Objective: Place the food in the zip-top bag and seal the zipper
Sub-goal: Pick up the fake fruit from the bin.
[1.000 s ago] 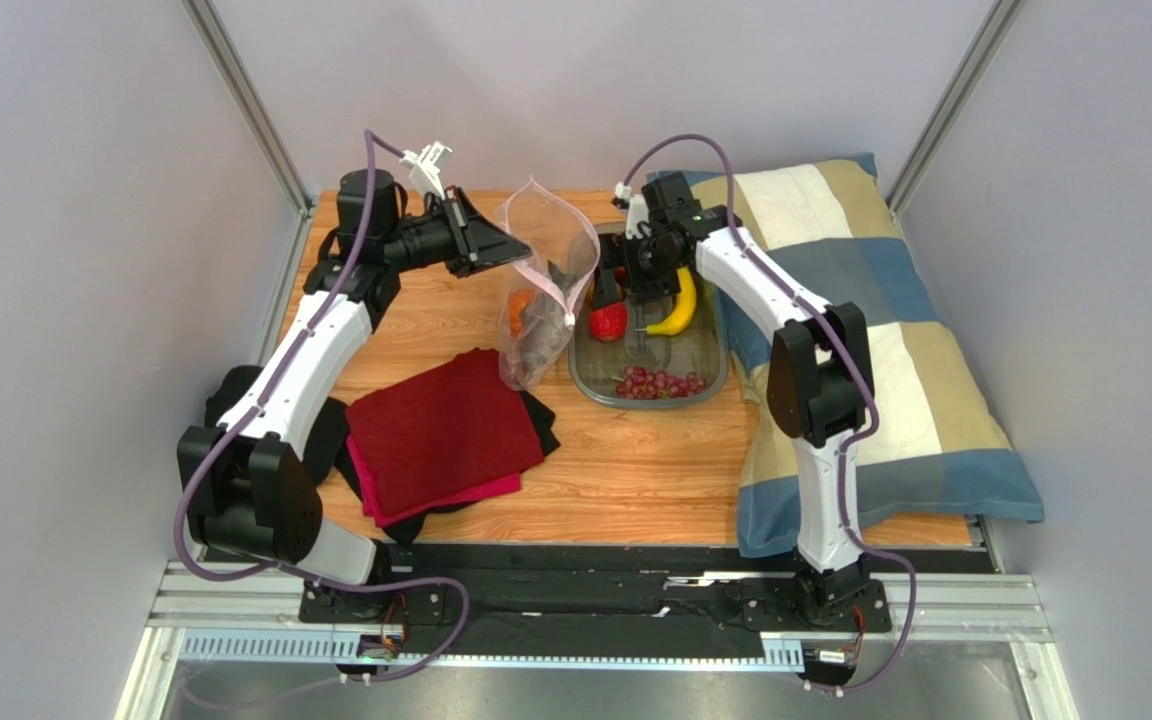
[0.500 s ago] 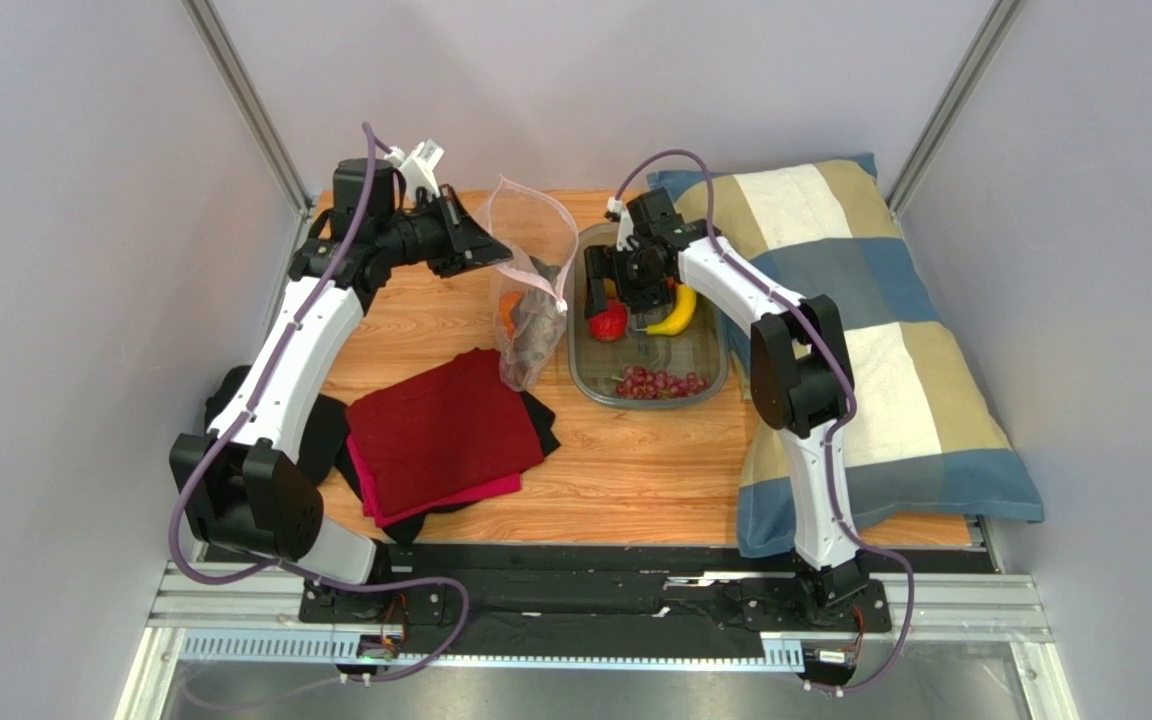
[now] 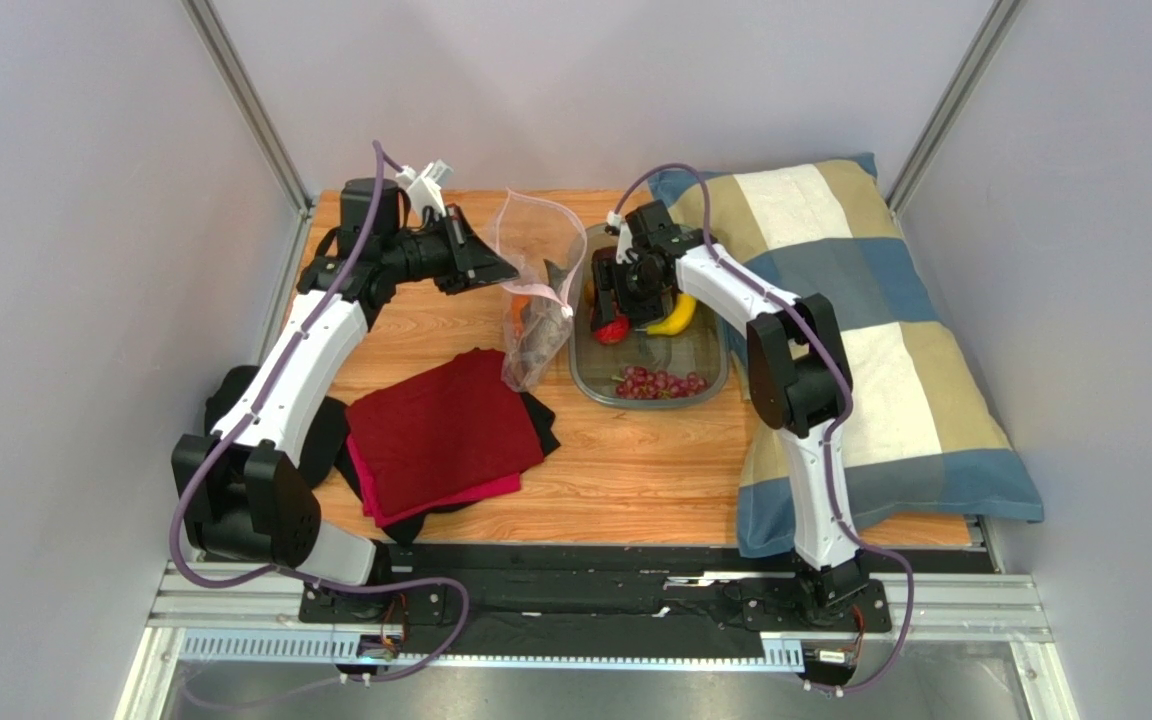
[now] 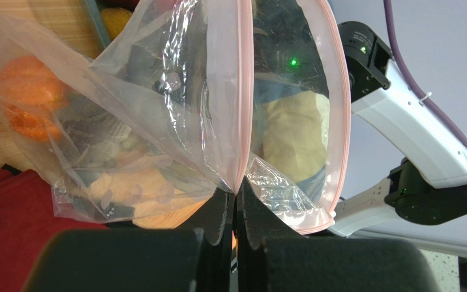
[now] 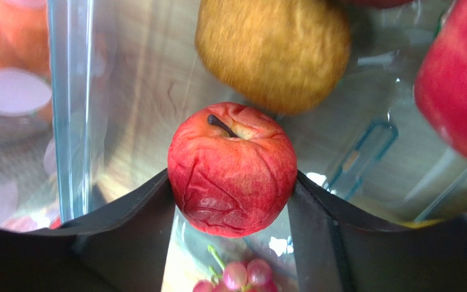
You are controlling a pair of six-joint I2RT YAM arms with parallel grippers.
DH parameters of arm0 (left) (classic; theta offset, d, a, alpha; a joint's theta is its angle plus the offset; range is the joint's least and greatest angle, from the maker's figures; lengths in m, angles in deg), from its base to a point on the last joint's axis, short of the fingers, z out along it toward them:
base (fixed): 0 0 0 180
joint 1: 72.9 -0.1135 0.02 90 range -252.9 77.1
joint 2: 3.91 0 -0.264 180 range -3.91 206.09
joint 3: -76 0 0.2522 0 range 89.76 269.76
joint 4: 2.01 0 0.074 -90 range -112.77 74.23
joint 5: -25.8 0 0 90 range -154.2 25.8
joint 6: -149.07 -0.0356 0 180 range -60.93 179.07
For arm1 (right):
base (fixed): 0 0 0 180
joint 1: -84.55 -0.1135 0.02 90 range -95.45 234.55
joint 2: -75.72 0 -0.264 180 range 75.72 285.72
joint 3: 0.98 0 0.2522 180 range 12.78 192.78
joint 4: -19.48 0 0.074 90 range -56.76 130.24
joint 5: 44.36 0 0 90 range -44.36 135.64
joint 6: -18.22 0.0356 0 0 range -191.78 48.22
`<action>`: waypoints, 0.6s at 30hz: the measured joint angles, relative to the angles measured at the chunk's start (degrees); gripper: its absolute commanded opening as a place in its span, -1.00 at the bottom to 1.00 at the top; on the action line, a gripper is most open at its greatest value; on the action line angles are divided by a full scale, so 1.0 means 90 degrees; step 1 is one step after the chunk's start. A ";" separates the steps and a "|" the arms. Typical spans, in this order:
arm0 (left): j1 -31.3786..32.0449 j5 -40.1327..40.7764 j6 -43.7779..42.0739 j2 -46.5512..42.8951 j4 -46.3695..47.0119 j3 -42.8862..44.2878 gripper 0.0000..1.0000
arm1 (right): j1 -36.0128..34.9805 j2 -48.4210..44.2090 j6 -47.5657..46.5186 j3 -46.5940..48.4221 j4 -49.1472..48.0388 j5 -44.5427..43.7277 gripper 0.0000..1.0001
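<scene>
Pinching the zip-top bag (image 4: 175, 109) by its rim with the left gripper (image 4: 236, 204), fingers pressed together on the plastic right where the pink zipper (image 4: 246, 91) folds, and holding it upright over the wooden table (image 3: 642, 480) with the mouth gaping open. Showing through the crinkled film, low in the bag: an orange pumpkin (image 4: 29, 97) and some darker pieces too blurred to name. Reaching down into the clear tub (image 5: 71, 121) just right of the bag with the right gripper (image 5: 233, 182), black fingers (image 5: 138, 213) set against both flanks of the red apple (image 5: 233, 176) and clamped on it; impossible to tell whether lifted off the tub floor or resting there. Lying in the tub around the apple: pinkish-red grapes (image 5: 236, 277) at the near end, a yellow banana (image 3: 674, 315) alongside, another red piece (image 5: 461, 79) at the edge of the right wrist view. Elsewhere on the table, a folded red cloth (image 3: 440, 428) over dark fabric (image 3: 312, 435) near the left arm, and a patchwork pillow (image 3: 868, 345) along the right side.
</scene>
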 measured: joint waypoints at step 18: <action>0.0000 -0.0206 -0.0005 0.0019 0.0039 0.0058 -1.00 | 0.0731 -0.3407 -0.0498 0.0024 -0.0163 0.1273 0.02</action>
